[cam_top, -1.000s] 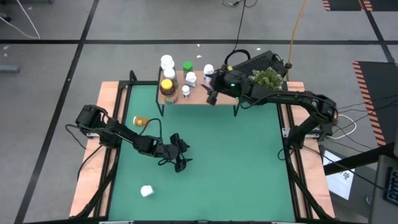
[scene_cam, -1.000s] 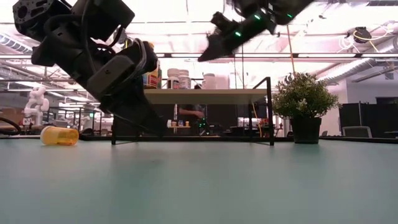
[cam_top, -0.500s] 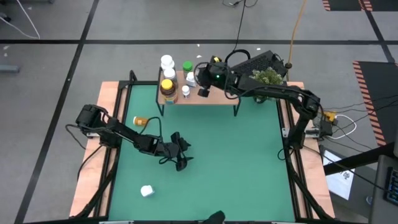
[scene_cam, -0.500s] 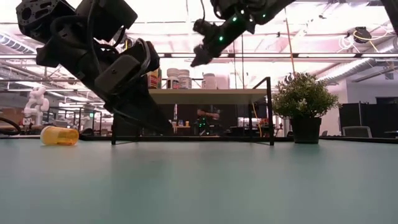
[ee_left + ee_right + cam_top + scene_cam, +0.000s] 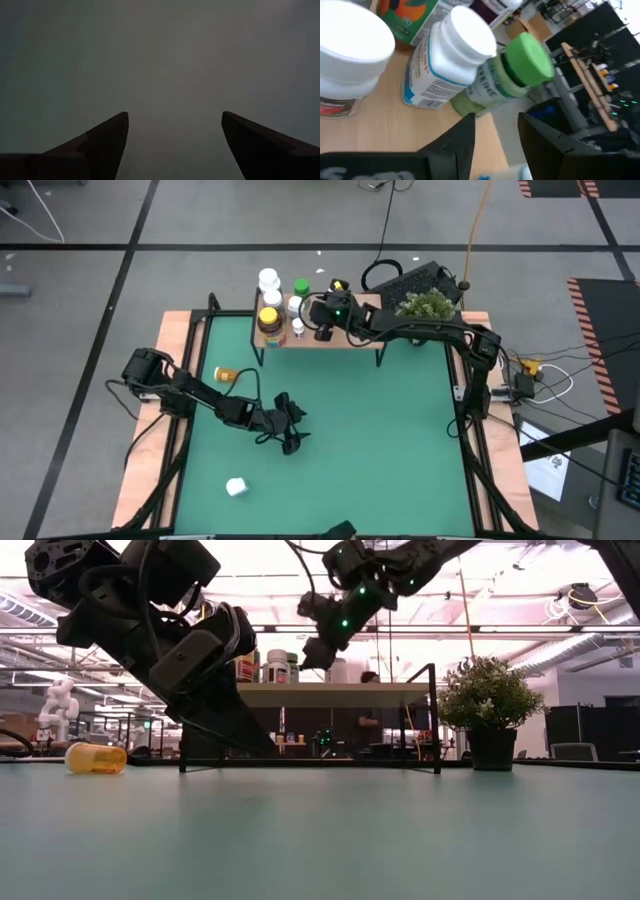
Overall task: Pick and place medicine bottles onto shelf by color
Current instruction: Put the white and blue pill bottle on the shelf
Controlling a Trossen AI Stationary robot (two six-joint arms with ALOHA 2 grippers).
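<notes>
The shelf stands at the table's far edge, wood top on black legs. At its left end stand white-capped bottles, an amber one with a yellow lid and a green one. My right gripper hangs partly closed over the shelf beside them. Its wrist view shows a white bottle with a blue label and the green bottle ahead of the fingers. My left gripper is open above mid-table. An orange bottle lies on its side and a white one rests near the near edge.
A potted plant stands at the far right corner beside the shelf, with a dark keyboard-like thing behind it. Bare shelf top lies to the right of the bottles. Green table surface stretches between the arms. A person shows in the room behind.
My right gripper has travelled along the shelf toward the table's left, from the shelf's middle to the bottle cluster, and has come down somewhat toward the shelf top. A white bottle has shifted a little to the left.
</notes>
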